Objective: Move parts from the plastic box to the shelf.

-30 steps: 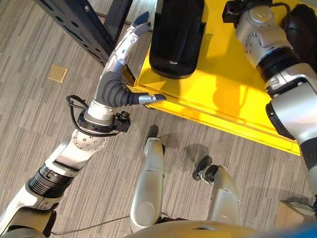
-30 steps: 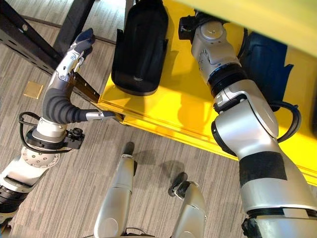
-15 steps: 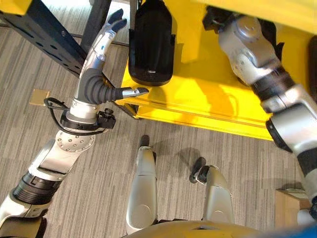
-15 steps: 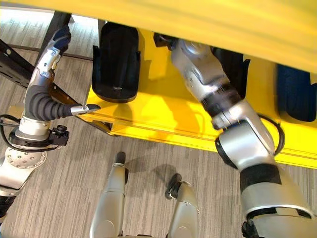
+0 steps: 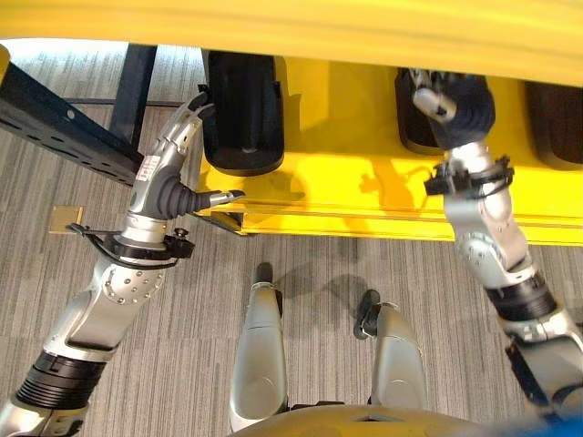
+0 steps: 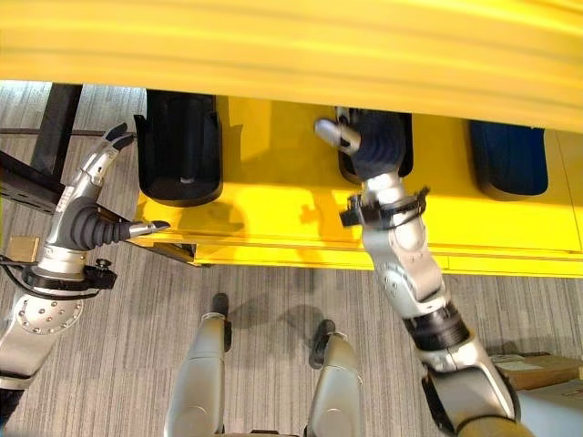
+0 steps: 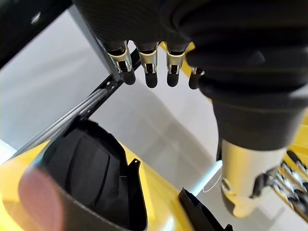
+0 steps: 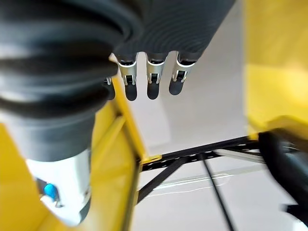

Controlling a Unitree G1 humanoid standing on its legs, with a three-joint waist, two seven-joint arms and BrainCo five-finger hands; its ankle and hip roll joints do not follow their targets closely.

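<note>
On the yellow shelf, from my head cameras:
Shelf: yellow shelf runs across ahead of me, a second yellow level blurred across the top above it.
Parts: I see black moulded parts standing in a row on the shelf. Leftmost part sits at the shelf's left end; another part is mid-shelf; a third part is further right.
Left hand: left hand is beside the shelf's left end, just left of the leftmost part. Fingers straight and spread, thumb pointing along the shelf's front edge. It holds nothing. I can't tell whether the fingertips touch the part.
Right hand: right hand is raised in front of the mid-shelf part, dark cover towards me. Its wrist view shows the fingers extended with nothing between them.
Frame: dark metal upright and brace stand left of the shelf.
Floor: grey striped carpet, with a small tan square on it at left.
</note>
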